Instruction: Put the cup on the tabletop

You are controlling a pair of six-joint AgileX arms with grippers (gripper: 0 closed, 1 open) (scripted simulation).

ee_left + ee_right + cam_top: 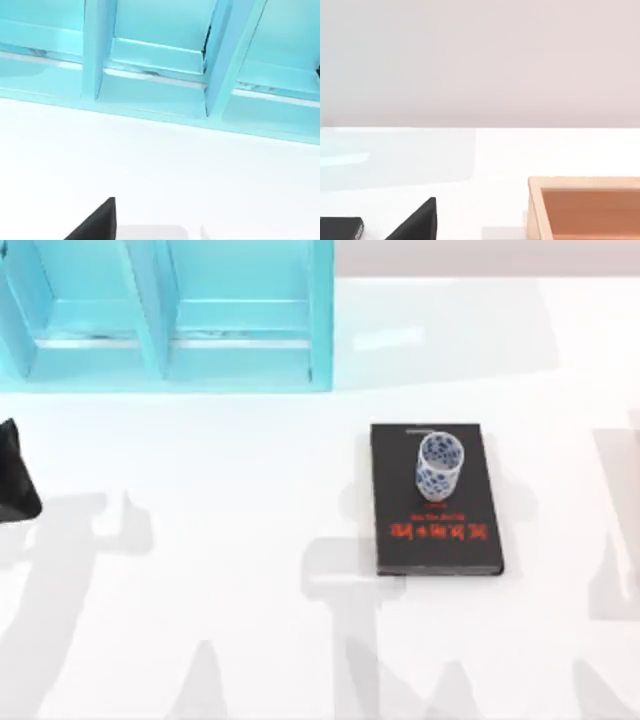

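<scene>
My left gripper [15, 480] sits parked at the far left edge of the table, a dark shape just in front of the turquoise shelf unit [165, 315]. One black fingertip [97, 222] shows in the left wrist view, but I cannot tell whether the jaws are apart or together. In the right wrist view a black fingertip [417, 220] of my right gripper juts in, and there too I cannot tell its state.

The cup [438, 466] stands upright on the black book [436, 502], toward the book's far end, above the red lettering. The book lies flat on the tabletop [220, 540], right of centre.

Nothing is grasped yet, so I judge the step in hand to be the approach. The right arm looks better placed, as the cup is on its side. I would come in with the fingers spread wide, straddle the cup's wall at mid-height, close gently, lift straight up clear of the book, then carry it sideways to bare white surface and lower it until the base is flat before letting go. The cup is narrow and tall, so a sideways nudge could tip it.

The top view gives the cup and book together. The right wrist view adds a wooden box [585, 207] near the book's corner [341, 229], and the left wrist view gives the shelf's compartments close up.
</scene>
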